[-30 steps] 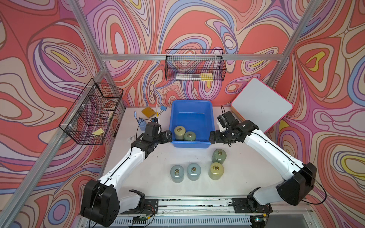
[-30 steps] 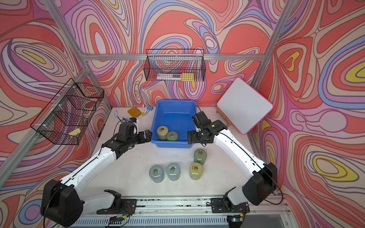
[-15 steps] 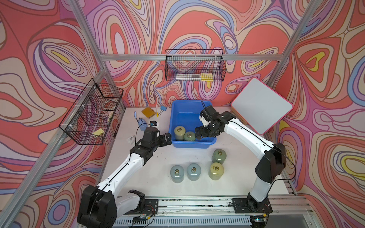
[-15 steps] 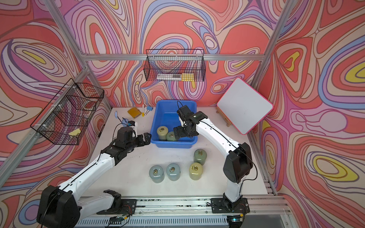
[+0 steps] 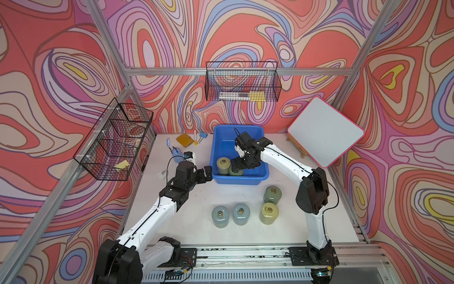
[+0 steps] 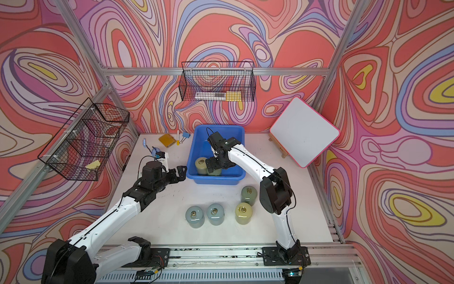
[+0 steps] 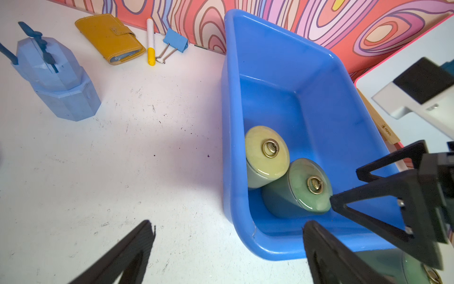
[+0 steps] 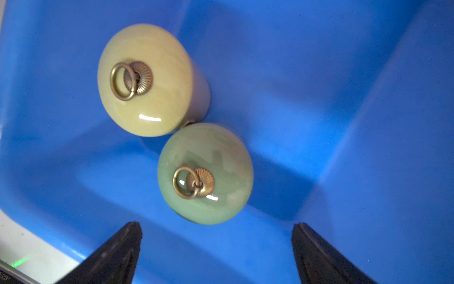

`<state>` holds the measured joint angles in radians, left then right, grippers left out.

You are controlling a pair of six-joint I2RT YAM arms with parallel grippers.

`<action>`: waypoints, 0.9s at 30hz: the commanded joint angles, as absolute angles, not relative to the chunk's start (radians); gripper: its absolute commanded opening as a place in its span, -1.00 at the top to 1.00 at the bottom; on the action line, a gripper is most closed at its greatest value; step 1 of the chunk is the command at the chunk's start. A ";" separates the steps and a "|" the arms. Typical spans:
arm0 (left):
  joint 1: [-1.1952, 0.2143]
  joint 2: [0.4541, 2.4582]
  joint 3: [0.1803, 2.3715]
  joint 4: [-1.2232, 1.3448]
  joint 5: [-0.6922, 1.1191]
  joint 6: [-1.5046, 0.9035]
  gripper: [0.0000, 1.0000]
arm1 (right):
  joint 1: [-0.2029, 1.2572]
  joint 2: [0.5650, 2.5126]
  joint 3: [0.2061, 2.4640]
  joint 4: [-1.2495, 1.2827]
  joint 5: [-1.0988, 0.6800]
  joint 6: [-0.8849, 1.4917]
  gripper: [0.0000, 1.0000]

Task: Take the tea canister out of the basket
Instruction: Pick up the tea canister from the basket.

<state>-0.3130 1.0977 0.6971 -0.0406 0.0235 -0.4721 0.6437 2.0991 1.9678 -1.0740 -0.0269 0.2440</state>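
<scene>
The blue basket (image 5: pixel 238 180) (image 6: pixel 213 180) stands at the back middle of the table. Two tea canisters stand upright in its near left corner, touching: a yellow-green one (image 5: pixel 223 165) (image 8: pixel 145 78) and a green one (image 5: pixel 237 171) (image 8: pixel 205 173), each with a brass ring on the lid. My right gripper (image 5: pixel 242 166) (image 8: pixel 216 227) hangs open inside the basket, just above the green canister and partly hiding it in both top views. My left gripper (image 5: pixel 206 173) (image 7: pixel 228 225) is open and empty, outside the basket at its near left corner.
Several more canisters (image 5: pixel 241 214) stand on the table in front of the basket. A yellow wallet (image 5: pixel 184 141), a marker, a binder clip and a blue object (image 5: pixel 175 155) lie left of it. A whiteboard (image 5: pixel 324 132) leans at the right. Black wire baskets (image 5: pixel 115 142) hang on the walls.
My right arm swung from the basket's right side over the rim and down into it, its jaws opening wider. The left gripper has stayed almost still by the basket's left wall.
</scene>
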 commanded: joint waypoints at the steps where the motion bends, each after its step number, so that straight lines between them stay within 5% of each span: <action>1: -0.307 1.082 0.685 -0.014 0.022 -0.477 -0.98 | 0.662 2.143 2.019 -1.095 0.002 0.225 -0.97; 27: -0.305 1.078 0.683 -0.018 0.016 -0.477 -0.98 | 0.672 2.308 2.098 -1.120 0.071 0.238 -0.78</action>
<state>-0.3126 1.0939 0.6941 -0.0368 0.0231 -0.4721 0.6666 2.2742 2.0827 -1.0924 0.0277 0.2409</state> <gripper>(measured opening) 0.991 0.895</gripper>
